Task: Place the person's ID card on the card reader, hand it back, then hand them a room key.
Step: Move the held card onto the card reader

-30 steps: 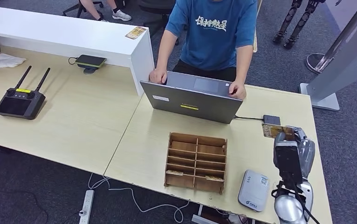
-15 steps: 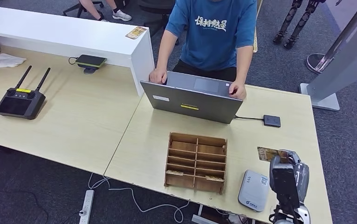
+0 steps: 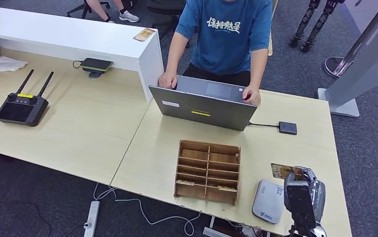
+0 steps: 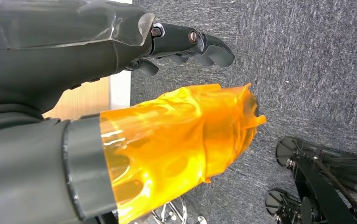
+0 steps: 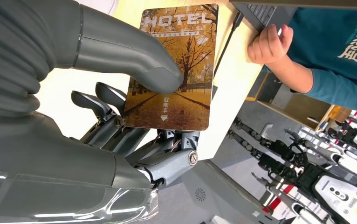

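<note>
Right hand nearer robot, card under thumb.

Card: golden-yellow autumn trees, white "HOTEL" lettering. Right hand: grey thumb, darker fingers. Left hand: dark grey, thumb wrapped in orange film. Shirt: blue with white print. Table: pale wood. Box: brown wood. Reader: light grey. Laptop: grey, with 1 yellow sticker.

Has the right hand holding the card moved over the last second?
Yes. The right hand with the card has pulled back from beside the small black box toward the robot, now next to the white card reader.
</note>
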Controlling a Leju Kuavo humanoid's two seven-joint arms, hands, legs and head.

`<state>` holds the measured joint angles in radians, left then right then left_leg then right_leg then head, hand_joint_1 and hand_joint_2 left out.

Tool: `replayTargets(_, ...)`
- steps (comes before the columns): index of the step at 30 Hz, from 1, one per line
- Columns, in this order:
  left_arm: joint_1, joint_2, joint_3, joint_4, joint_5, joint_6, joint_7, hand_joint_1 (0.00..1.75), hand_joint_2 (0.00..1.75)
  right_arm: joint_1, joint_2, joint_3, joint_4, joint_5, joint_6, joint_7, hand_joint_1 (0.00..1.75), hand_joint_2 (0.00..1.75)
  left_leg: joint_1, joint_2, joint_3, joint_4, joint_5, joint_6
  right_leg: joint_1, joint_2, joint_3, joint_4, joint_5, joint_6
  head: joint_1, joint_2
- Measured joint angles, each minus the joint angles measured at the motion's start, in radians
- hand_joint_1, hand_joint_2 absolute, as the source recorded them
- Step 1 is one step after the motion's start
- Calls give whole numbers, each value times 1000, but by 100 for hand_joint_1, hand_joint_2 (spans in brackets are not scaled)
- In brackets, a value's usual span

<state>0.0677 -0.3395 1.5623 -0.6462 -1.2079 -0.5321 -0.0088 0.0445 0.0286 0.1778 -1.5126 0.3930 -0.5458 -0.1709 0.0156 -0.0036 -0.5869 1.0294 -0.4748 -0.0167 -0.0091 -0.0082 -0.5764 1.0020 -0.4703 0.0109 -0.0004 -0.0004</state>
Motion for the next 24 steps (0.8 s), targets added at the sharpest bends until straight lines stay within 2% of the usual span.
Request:
replayTargets(15,1,0,2,6,24,11,3,0,0,100,0,18,-57,85,-18,62,175,175,0,0,0,0,0,0,0,0,0,0,-1,0,0,0)
replayTargets(24,1,0,5,6,30,8,4,0,0,125,-15,50,-61,104,-20,111,175,175,0,0,0,0,0,0,0,0,0,0,-1,0,0,0)
